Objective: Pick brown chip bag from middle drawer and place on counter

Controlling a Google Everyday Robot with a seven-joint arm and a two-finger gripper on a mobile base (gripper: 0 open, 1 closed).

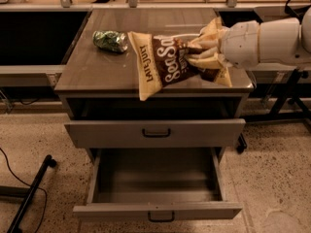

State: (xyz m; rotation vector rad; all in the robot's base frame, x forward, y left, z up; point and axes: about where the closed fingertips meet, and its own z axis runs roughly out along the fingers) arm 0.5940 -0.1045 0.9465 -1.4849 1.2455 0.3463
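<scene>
The brown chip bag [163, 62] with cream ends and cream lettering hangs tilted just over the front part of the counter [90, 69]. My gripper [206, 56] comes in from the right and is shut on the bag's right end. The bag's left end droops over the counter's front edge. The middle drawer [155, 211] is pulled out below and its inside shows nothing in it.
A small green shiny can [111, 40] lies on the counter's left rear. A grey drawer with a taller front panel [155, 132] sits above the open drawer. Dark stands and cables are on the floor at the left [29, 193] and right [284, 101].
</scene>
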